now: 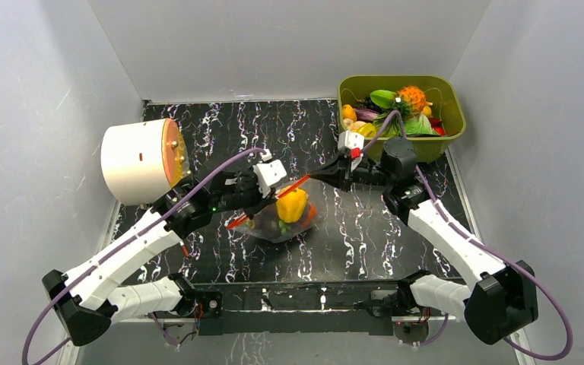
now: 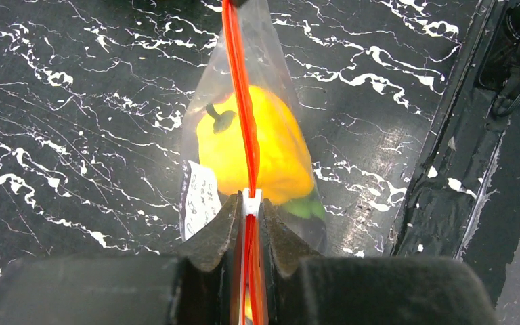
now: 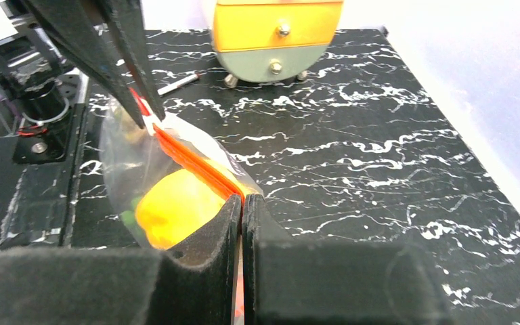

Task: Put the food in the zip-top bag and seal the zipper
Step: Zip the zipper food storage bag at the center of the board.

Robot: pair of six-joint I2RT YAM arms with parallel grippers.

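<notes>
**Jaws.** The left gripper [image 2: 252, 203] has its jaws pressed together on the zipper [image 2: 240, 101], pinching the strip at a small white piece [image 2: 252, 198] that sits on it. The right gripper [image 3: 242, 203] has its jaws pressed together on the other end of the same strip. The strip runs taut and straight between the two.

**Task item.** The zip-top bag [image 2: 281, 64] hangs below the strip, at mid-surface between the two arms. Its underside appears to rest on the surface [image 1: 350, 236], though contact is not confirmed. A yellow pepper [image 2: 271, 156] sits inside, just under the strip. The overhead view also shows a dark piece [image 1: 280, 226] and an orange-red piece [image 1: 311, 216] beside it.

**Progress.** Loading appears done for at least these pieces. Sealing is judged to be the step in hand. How much of the strip is already closed cannot be told: near the right jaws it reads as two parallel lines, which may mean it is unjoined there. What remains is to close the full length of the strip and release.

**Surroundings.** The olive-green bin [image 1: 450, 95] stands at the far right corner, well apart from the bag, and holds more toy food [image 1: 395, 110]. Whether any of that is meant for the bag cannot be told. A round white container [image 1: 133, 160] with an orange face stands at the far left, near the left arm's forearm but apart from the bag.

**Obstructions.** Nothing lies along the strip between the jaws. The pepper bulging just beneath it may resist closure.
</notes>
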